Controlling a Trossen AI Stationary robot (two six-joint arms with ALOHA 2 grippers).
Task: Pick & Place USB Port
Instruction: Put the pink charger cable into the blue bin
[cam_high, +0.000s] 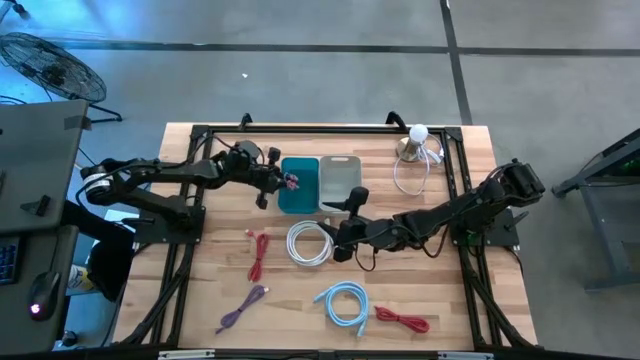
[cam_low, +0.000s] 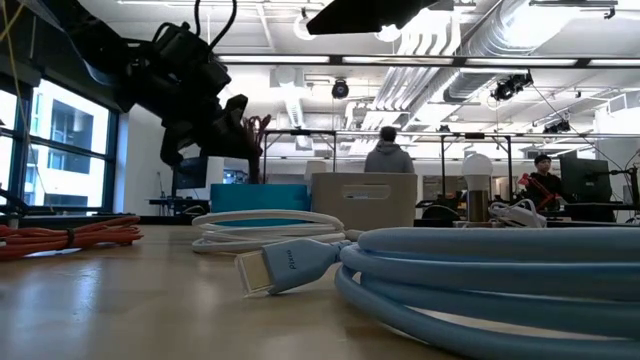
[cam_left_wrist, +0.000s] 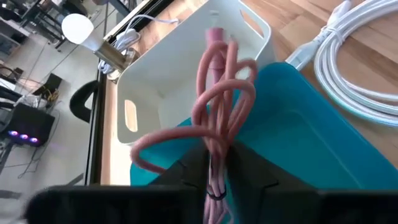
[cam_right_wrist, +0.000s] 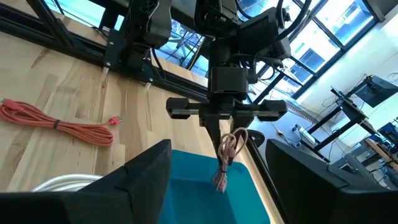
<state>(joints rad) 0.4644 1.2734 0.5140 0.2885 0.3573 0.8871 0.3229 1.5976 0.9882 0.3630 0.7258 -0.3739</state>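
My left gripper (cam_high: 278, 180) hangs over the teal bin (cam_high: 298, 187) and is shut on a bundled pink cable (cam_left_wrist: 219, 106). The right wrist view shows that cable (cam_right_wrist: 227, 151) dangling below the left gripper (cam_right_wrist: 225, 116), with its lower end just above the teal bin (cam_right_wrist: 199, 186). A white bin (cam_high: 340, 182) stands directly to the right of the teal one. My right gripper (cam_high: 337, 240) is open, high over the table beside a white cable coil (cam_high: 310, 242), and it faces the bins. My left gripper pinches the pink cable bundle between its two fingers at its tied end (cam_left_wrist: 216, 177). The fingers come from the table's left, slanting down. The bundle is lifted clear, and its loops (cam_right_wrist: 231, 144) hang free above the teal bin.
On the table lie a red cable (cam_high: 258, 255), a purple cable (cam_high: 240, 308), a light-blue coil (cam_high: 342, 302) and another red cable (cam_high: 402, 320). A lamp with a white bulb (cam_high: 418, 140) and its cord stands at the far right. A black frame runs along the table's edges.
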